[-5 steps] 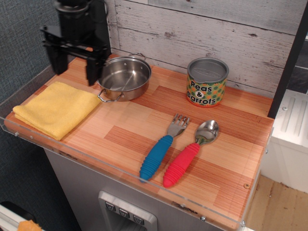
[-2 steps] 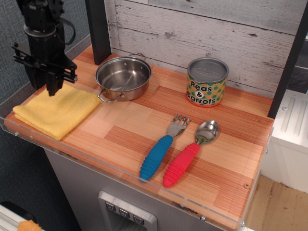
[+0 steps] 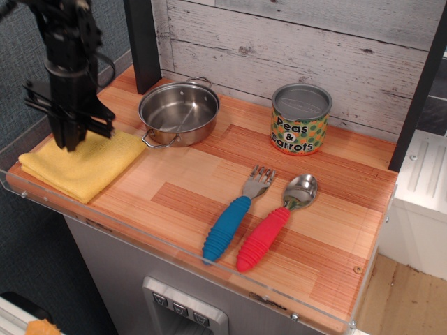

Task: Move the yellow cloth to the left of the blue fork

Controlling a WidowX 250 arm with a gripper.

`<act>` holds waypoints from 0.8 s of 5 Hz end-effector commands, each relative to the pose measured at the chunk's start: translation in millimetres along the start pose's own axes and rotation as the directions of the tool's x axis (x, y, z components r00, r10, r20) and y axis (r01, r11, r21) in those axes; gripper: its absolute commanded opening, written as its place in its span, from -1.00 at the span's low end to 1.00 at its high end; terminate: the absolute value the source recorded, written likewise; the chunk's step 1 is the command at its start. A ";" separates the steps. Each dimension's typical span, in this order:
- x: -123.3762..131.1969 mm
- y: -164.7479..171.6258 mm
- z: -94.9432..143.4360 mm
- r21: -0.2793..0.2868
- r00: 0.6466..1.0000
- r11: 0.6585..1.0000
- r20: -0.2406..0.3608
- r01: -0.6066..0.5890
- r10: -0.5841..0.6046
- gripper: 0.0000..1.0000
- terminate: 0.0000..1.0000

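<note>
The yellow cloth point(image 3: 80, 164) lies folded at the table's left front corner. My gripper point(image 3: 70, 143) hangs at a slight tilt over the cloth's back left part, with its dark fingertips at or just above the fabric. The fingers look slightly apart and hold nothing. The blue fork point(image 3: 234, 222) lies at the front middle with its tines pointing back, well to the right of the cloth. The arm hides the cloth's far back edge.
A red-handled spoon point(image 3: 274, 223) lies right beside the fork. A steel pot point(image 3: 178, 112) stands just behind and to the right of the cloth. A "Peas & Carrots" can point(image 3: 300, 118) is at the back. A clear rim point(image 3: 174, 246) runs along the table's front edge.
My gripper has moved left from in front of the pot, turned about its vertical axis, and come down onto the back left part of the yellow cloth. The cloth and the fork have not moved.
</note>
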State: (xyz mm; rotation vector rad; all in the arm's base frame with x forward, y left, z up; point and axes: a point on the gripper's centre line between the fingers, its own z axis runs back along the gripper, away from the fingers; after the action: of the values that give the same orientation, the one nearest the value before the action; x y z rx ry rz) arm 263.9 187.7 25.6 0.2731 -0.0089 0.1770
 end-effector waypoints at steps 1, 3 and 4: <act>0.5 -6.0 5.5 -0.038 0.998 0.999 0.053 0.024 -0.022 -1.00 -1.00; -1.5 -20.7 3.3 -0.051 0.999 0.998 0.044 0.033 -0.030 -1.00 -1.00; -2.5 -28.0 0.4 -0.062 0.999 0.997 0.041 0.038 -0.035 -1.00 -1.00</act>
State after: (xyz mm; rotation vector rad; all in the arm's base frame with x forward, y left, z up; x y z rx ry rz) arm 264.1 162.4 10.8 0.2045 -0.0348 0.1494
